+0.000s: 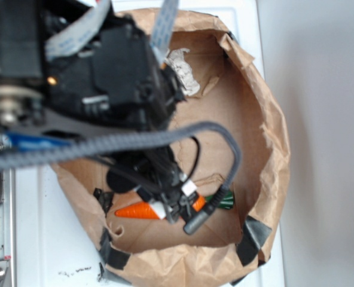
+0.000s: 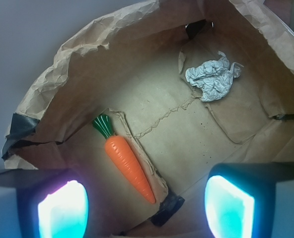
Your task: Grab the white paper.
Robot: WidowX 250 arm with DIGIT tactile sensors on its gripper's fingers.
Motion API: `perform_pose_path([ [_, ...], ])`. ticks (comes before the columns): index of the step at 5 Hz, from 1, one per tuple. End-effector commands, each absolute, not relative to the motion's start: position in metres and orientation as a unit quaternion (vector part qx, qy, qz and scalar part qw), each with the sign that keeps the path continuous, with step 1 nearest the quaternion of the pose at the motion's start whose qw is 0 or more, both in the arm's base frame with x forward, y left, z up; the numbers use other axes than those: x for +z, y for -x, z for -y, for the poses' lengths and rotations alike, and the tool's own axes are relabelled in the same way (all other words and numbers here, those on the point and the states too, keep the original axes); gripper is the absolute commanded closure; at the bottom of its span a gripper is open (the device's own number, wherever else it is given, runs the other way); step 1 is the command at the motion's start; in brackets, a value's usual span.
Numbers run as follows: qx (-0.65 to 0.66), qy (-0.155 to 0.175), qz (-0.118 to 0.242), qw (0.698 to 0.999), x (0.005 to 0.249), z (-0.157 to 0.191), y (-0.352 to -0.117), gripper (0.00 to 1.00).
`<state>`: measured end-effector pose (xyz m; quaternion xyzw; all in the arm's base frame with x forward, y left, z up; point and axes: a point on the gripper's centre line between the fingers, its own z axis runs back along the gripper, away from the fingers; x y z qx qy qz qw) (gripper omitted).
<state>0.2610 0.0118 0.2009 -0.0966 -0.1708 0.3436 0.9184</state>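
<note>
Above the open brown paper bag (image 2: 152,129), the black robot hand (image 2: 146,206) hangs w/ its two glowing cyan-white finger pads (image 2: 62,210) spread wide, nothing between them; in the wrist view one pad sits at each bottom corner w/ the carrot's tip & a piece of black tape in the gap, on the bag floor below. In the exterior view the hand (image 1: 165,206) is over the lower part of the bag, partly covering the orange plastic carrot w/ green top (image 1: 138,210), & it doesn't touch it. From the wrist view the carrot (image 2: 128,166) lies flat on the bag floor, slanted, green end toward the bag's back wall, tip near a strip of black tape (image 2: 167,206) at the near edge. The small crumpled off-white wad of paper (image 2: 211,77) lies at the opp. end of the floor, close to the far wall, well apart from both carrot & hand; the exterior view shows the wad (image 1: 183,72) partly hidden behind the arm. Bag rim is rolled down, taped at corners, & sits on a white desk (image 1: 51,239).
</note>
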Motion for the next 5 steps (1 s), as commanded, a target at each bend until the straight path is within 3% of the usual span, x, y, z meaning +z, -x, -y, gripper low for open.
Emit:
perform_pose_path([
  [1, 0.441, 0.076, 0.208, 0.870, 0.188, -0.045, -0.287, 0.00],
  [3, 0.486, 0.021, 0.227, 0.844, 0.171, -0.066, -0.289, 0.00],
  [5, 0.496, -0.051, 0.227, 0.836, 0.118, -0.081, -0.295, 0.00],
])
